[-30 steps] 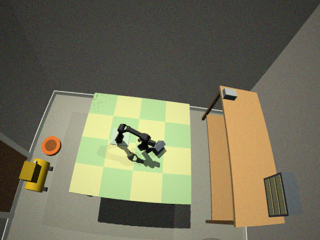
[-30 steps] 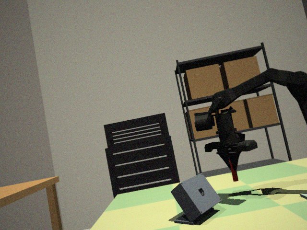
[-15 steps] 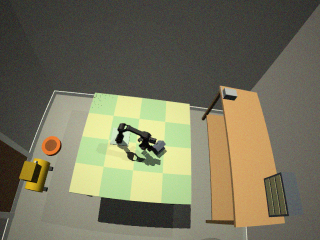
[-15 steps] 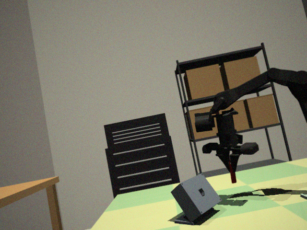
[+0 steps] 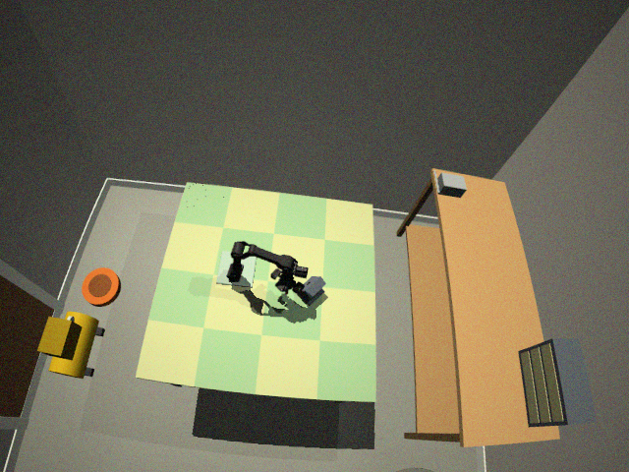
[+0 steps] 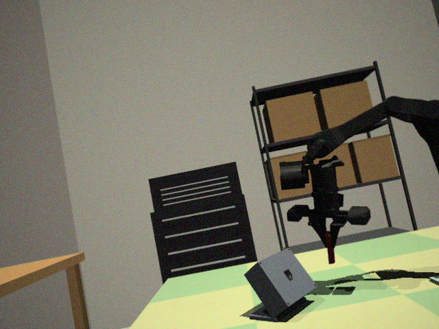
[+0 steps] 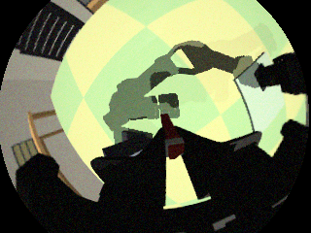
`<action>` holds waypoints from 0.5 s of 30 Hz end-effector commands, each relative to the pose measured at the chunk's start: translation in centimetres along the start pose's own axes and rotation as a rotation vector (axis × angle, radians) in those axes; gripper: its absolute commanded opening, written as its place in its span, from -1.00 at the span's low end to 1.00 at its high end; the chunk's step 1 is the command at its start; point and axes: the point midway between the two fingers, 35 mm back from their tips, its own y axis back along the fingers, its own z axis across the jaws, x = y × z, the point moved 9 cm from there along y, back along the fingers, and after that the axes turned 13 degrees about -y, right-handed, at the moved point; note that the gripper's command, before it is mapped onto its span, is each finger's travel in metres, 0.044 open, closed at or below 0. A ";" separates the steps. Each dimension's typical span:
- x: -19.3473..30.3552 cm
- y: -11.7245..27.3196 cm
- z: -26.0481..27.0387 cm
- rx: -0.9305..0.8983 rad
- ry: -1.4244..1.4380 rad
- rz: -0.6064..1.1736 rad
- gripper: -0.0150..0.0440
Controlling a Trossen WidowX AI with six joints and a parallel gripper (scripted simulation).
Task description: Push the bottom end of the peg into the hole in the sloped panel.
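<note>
A dark red peg (image 6: 330, 253) (image 7: 171, 136) is held nearly upright, its lower end above the table. My gripper (image 6: 329, 242) (image 7: 168, 129) points down and is shut on the peg. In the exterior view it hangs to the right of the sloped panel and higher than its face. The grey sloped panel (image 6: 276, 279) (image 5: 313, 290) stands on a dark base, its face tilted up toward the arm's side. One small dark angular hole (image 6: 288, 274) is in the middle of that face. In the top view the peg is hidden under the arm.
The table (image 5: 347, 376) (image 6: 198, 286) has a green and yellow checkered top. A pale plate (image 5: 246, 278) (image 7: 262, 109) lies under the arm's base. The arm's shadow falls beside the panel. A wooden bench (image 5: 487, 284), a dark cabinet (image 6: 202, 212) and a shelf with boxes stand beyond the table.
</note>
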 end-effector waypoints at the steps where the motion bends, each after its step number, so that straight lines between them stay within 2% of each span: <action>1: 0.3 -0.1 -0.3 -0.016 0.040 -0.010 -0.49; 15: 1.7 -0.1 -1.4 -0.090 0.185 -0.036 -0.49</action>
